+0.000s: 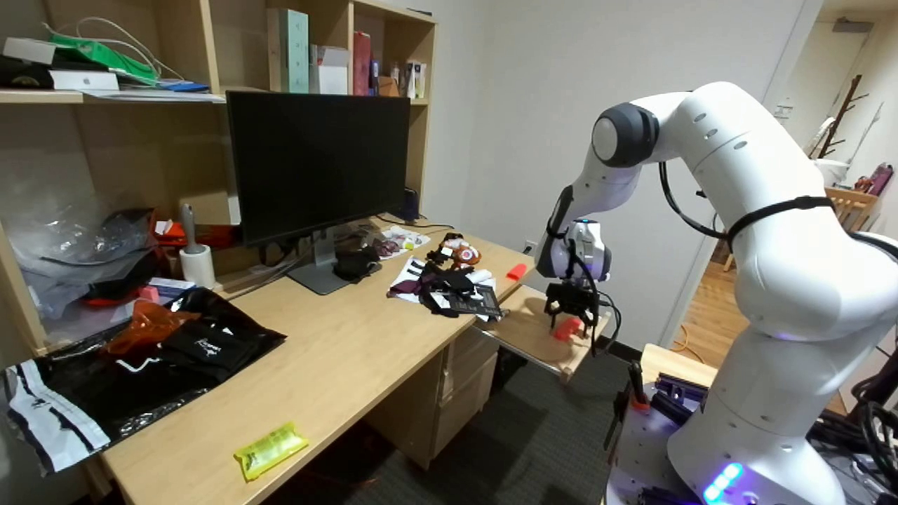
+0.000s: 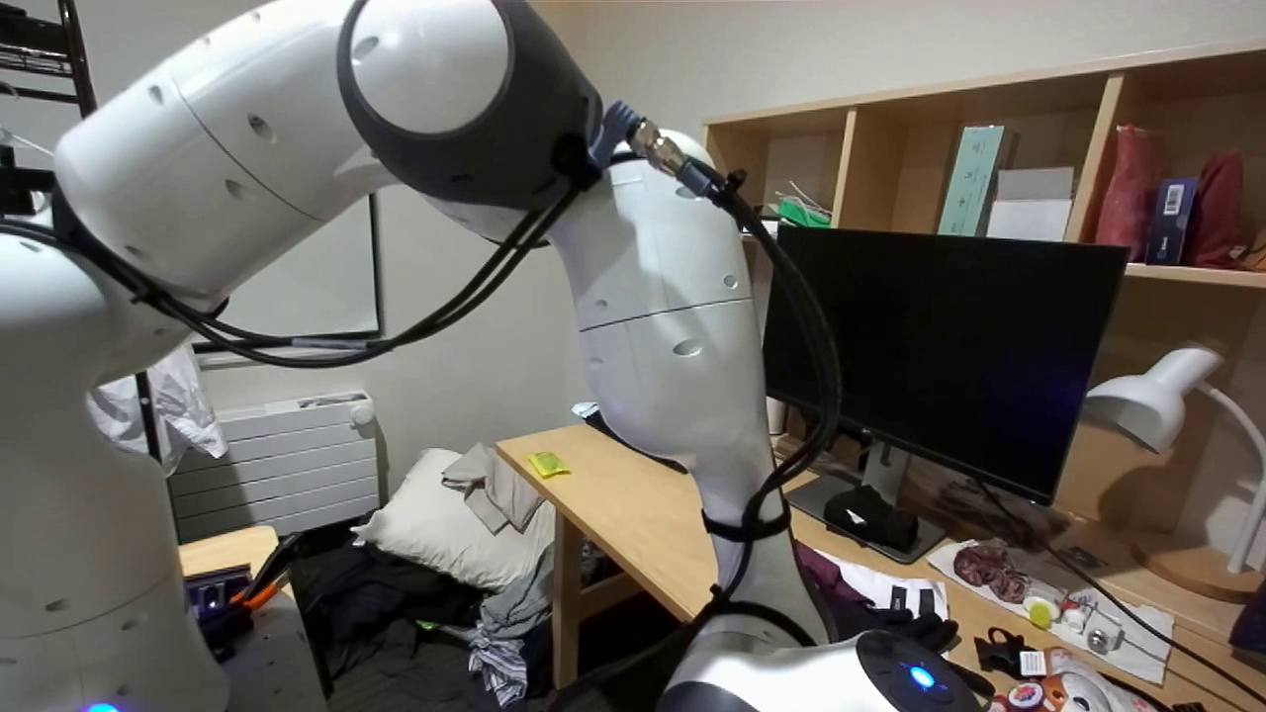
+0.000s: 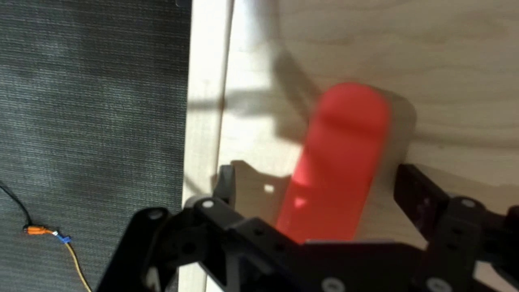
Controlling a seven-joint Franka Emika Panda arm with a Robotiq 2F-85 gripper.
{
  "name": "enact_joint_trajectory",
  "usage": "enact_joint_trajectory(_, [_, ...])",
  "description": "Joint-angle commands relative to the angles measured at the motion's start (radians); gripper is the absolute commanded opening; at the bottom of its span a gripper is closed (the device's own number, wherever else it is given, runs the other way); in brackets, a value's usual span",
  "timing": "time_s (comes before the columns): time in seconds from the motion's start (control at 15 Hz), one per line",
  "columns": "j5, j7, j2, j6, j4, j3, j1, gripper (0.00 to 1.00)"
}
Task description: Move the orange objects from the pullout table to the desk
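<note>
Orange-red piece (image 3: 340, 154): it is lying on the pullout (image 1: 523, 330), under the gripper (image 3: 316, 184), running lengthwise between its two fingers (image 3: 419, 198). In the wrist view its rounded end is reaching past the fingertips, while its other end is lying hidden behind the gripper's body. Wood is showing on both sides of it, the wider strip lying toward the finger at the pullout's rim.

Gripper: black, pointing down; its fingers are standing wide apart and it is holding nothing. Whether the tips are touching the wood, one cannot tell.

Pullout: light wood; it is jutting from under the desk (image 1: 337, 358) and sitting lower than its top. A pale rim is running along one edge.

Carpet (image 3: 93, 101): dark grey; it is lying below that rim, a cord (image 3: 39, 230) trailing across it.

Second piece (image 1: 516, 271): orange-red; it is lying on the desk near the end by the pullout, apart from the gripper.

Heap (image 1: 456, 284): mostly dark cloth, lying on the desk near the second piece.

Monitor (image 1: 319, 161): black, standing farther along the desk, a white lamp (image 2: 1147, 400) standing beside it.

Packet (image 1: 271, 451): yellow, lying near the desk's front edge, showing in both exterior views.

Bag (image 1: 161, 393): black, glossy, spreading over the desk's end away from the pullout.

Shelves (image 1: 210, 49): light wood, rising behind the monitor, holding boxes (image 1: 298, 52).
</note>
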Motion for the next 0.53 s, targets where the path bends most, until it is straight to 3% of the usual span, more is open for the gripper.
enact_joint_trajectory(0.0, [0.044, 0.022, 0.026, 0.072, -0.003, 0.018, -0.001, 1.00])
enact_joint_trajectory(0.07, [0.044, 0.019, 0.029, 0.085, -0.004, 0.019, 0.001, 0.96])
enact_joint_trajectory(0.13, [0.043, 0.018, 0.032, 0.095, -0.004, 0.020, 0.003, 0.74])
enact_joint_trajectory(0.27, [0.045, 0.008, 0.030, 0.105, -0.007, 0.029, -0.005, 0.69])
enact_joint_trajectory(0.47, [0.045, -0.001, 0.020, 0.108, -0.013, 0.033, -0.013, 0.50])
